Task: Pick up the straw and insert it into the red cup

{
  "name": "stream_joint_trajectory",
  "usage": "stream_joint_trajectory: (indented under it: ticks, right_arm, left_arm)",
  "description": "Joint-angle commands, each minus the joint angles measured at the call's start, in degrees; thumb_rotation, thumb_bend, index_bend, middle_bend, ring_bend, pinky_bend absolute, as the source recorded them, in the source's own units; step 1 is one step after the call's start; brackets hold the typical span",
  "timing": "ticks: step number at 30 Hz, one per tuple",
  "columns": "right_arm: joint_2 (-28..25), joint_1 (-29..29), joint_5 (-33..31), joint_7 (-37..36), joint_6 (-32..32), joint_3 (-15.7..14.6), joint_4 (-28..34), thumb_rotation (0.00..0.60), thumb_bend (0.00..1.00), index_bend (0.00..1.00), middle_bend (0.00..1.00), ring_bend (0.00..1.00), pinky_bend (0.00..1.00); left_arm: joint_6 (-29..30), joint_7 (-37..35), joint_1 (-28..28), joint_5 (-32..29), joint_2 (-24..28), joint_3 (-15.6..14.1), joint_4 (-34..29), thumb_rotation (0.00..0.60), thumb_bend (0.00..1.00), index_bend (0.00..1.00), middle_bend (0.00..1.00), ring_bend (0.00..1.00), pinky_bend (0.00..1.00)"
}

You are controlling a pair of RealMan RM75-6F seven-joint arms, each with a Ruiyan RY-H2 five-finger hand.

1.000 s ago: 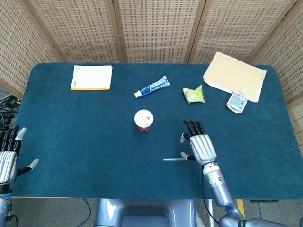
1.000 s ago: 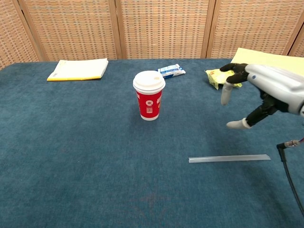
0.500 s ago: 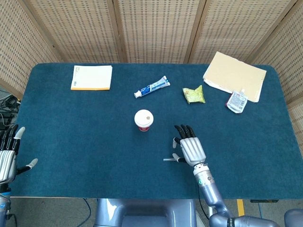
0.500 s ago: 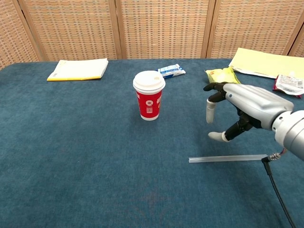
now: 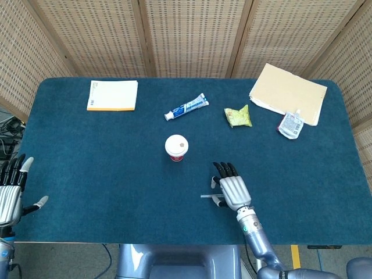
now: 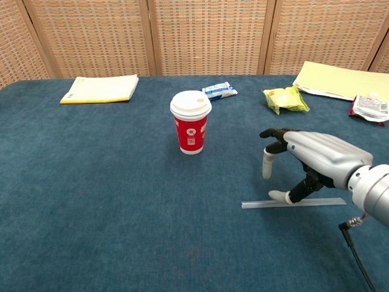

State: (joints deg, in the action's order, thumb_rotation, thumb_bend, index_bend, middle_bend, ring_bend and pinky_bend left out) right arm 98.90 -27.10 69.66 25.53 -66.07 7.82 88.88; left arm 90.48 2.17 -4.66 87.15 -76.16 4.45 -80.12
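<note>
The straw (image 6: pixel 293 202) is seen flat on the desk (image 5: pixel 87 151), well apart from the red cup (image 6: pixel 191 129). The right robot hand (image 6: pixel 310 161) is spread open over it, holding nothing; the left robot hand (image 5: pixel 10 195) is open at the desk's near edge. No writing can be read.

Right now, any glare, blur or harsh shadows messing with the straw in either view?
Head view: even, flat light, no glare; the straw is a thin pale sliver, mostly covered by the right robot hand. Chest view: sharp, the straw reads clearly on the blue table, only a soft shadow under the hand; the cup lid shows no hot spots.
</note>
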Motion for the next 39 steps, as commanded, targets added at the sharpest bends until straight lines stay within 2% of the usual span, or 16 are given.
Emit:
stream_joint_trajectory:
  ticks: [1, 19, 31, 39]
  right_arm:
    - [0.40, -0.01, -0.46, -0.55, 0.50, -0.30, -0.87, 0.600, 0.48, 0.51, 0.13, 0.00, 0.00]
    - [2.57, -0.71, -1.91, -3.78, 3.31, -0.61, -6.32, 0.600, 0.48, 0.55, 0.16, 0.00, 0.00]
    - [3.13, -1.21, -2.99, -4.15, 4.72, -0.55, -7.49, 0.600, 0.48, 0.57, 0.17, 0.00, 0.00]
    - [3.23, -1.47, -3.17, -4.38, 5.21, -0.61, -7.53, 0.600, 0.53, 0.58, 0.18, 0.00, 0.00]
  left_arm:
    - [0.00, 0.23, -0.04, 0.04, -0.08, -0.04, -0.04, 0.600, 0.05, 0.00, 0.00, 0.00, 0.00]
    - [-0.47, 0.84, -0.41, -0.06, -0.39, -0.14, 0.00, 0.600, 0.05, 0.00, 0.00, 0.00, 0.00]
    - [-0.95, 0.73, -0.65, -0.32, -0.52, -0.16, 0.22, 0.600, 0.05, 0.00, 0.00, 0.00, 0.00]
    - [-1.07, 0.60, -0.74, -0.27, -0.53, -0.25, 0.28, 0.600, 0.05, 0.00, 0.00, 0.00, 0.00]
